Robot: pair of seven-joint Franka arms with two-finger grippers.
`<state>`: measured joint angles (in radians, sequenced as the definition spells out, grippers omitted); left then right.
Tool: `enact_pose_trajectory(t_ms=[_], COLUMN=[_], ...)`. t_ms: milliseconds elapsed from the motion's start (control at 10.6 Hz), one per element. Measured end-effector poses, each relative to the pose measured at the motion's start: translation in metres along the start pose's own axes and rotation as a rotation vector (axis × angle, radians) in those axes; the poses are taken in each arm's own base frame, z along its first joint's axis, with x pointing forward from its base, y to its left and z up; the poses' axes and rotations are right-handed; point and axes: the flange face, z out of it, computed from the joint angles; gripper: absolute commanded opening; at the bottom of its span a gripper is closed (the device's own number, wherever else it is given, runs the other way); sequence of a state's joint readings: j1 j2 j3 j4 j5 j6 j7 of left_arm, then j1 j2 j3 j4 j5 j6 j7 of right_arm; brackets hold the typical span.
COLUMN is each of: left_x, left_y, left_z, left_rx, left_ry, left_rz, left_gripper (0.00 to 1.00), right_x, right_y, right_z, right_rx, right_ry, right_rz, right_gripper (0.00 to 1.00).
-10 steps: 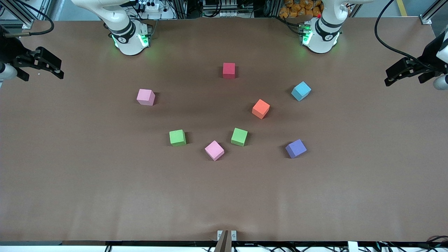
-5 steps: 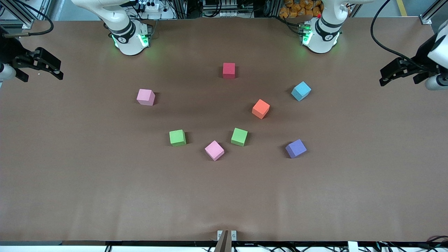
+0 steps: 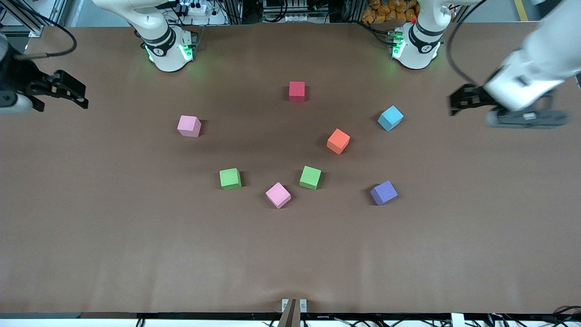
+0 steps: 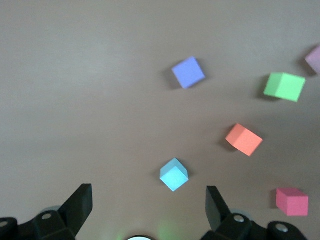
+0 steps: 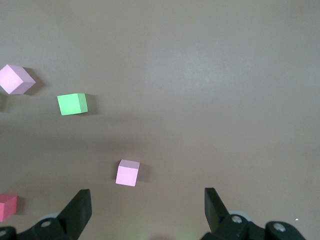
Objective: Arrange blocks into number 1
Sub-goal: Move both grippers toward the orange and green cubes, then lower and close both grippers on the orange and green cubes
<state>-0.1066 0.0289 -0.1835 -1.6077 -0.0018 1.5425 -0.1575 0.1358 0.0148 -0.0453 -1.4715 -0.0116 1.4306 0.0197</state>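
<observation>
Jaws of left gripper and right gripper wide open, empty. Risk: light blue block sits skewed; misaligned jaws could knock it aside.

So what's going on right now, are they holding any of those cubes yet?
Left gripper open, empty, over the table's left-arm end by the light blue block. Right gripper open, empty, over its own end. Blocks scattered, none placed. Nothing in the way.

Eight scattered blocks, table
</observation>
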Motion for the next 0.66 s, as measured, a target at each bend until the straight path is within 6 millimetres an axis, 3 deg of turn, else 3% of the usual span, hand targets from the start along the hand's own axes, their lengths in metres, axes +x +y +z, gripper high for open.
enact_pose_trajectory(t_ms=[189,283,471,660], left_x=[-0.010,-0.014,-0.024,-0.050], left_y=[0.070,0.089,0.104,0.132], left_z=[0.049,0.073,0.129,0.191], left_rx=[0.014,0.017,0.022,0.027], left_ry=[-0.023,-0.022,-0.008,0.009], left_rz=[0.127,0.163,0.221,0.294], left_gripper=[1.00,1.00,1.00,1.00], right_x=[0.013,0.024,0.052,0.078], right_y=[-0.005,-0.012,-0.033,-0.063], right_z=[0.046,0.075,0.137,0.190], right_rx=[0.003,0.010,0.075,0.111], right_ry=[-0.085,-0.132,-0.209,-0.230], right_rz=[-0.007,-0.016,-0.029,-0.056], right_gripper=[1.00,1.00,1.00,1.00])
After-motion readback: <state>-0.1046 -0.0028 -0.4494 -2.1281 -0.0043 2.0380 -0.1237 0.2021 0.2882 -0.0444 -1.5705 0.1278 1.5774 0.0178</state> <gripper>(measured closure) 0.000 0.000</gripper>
